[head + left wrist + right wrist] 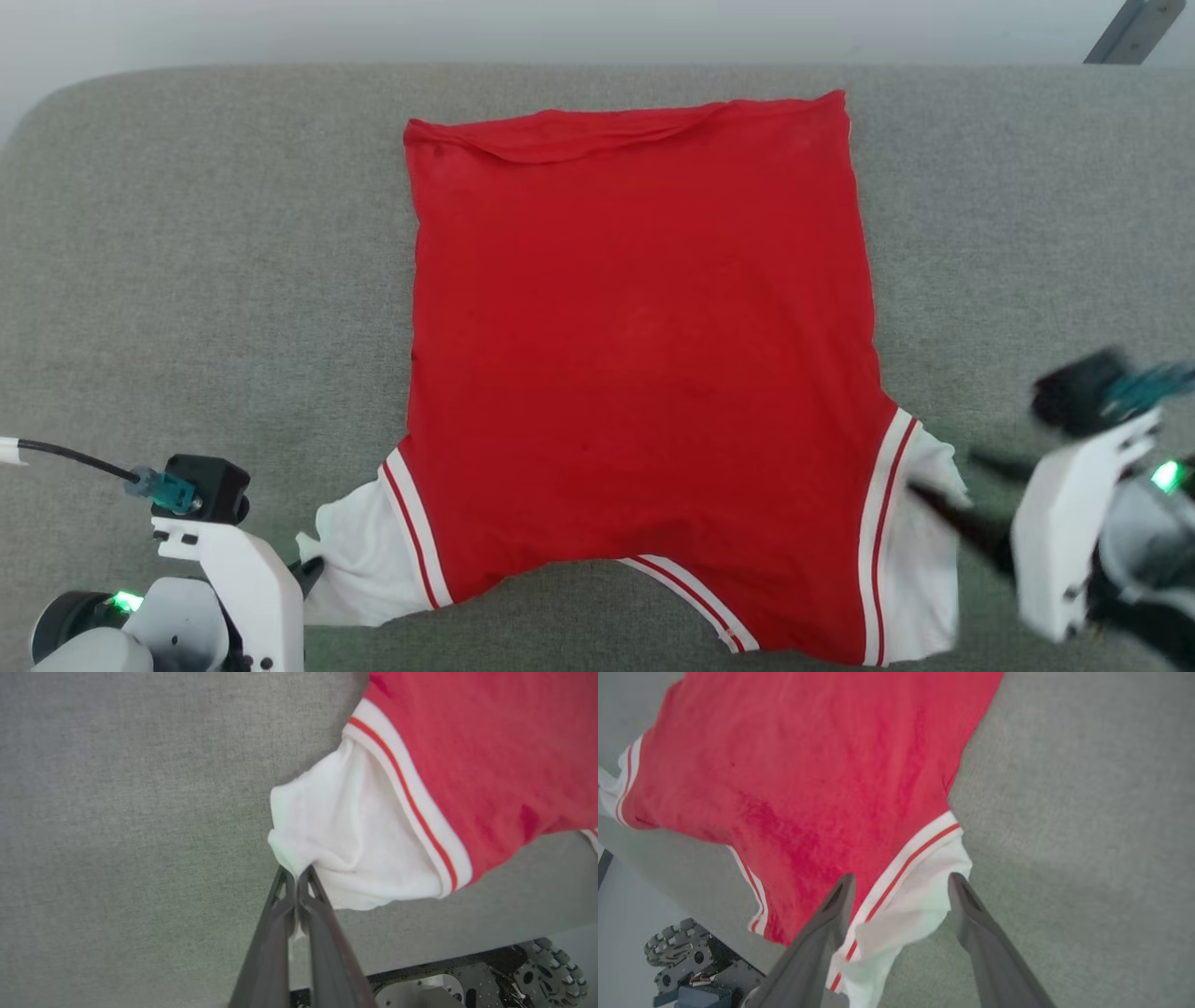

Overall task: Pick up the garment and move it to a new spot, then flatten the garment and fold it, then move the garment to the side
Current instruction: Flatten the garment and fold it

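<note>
Clamped with left jaws on white sleeve tip (289, 858); right jaws apart, astride other sleeve (910, 900). Found garment (635, 327) spread flat on grey tabletop (187, 233). Could drag it askew and wrinkle it by pulling one sleeve alone.

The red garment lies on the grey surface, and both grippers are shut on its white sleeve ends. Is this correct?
Only the left gripper is shut on a sleeve end of the garment; the right wrist view shows the right gripper open, astride the other sleeve end.
</note>
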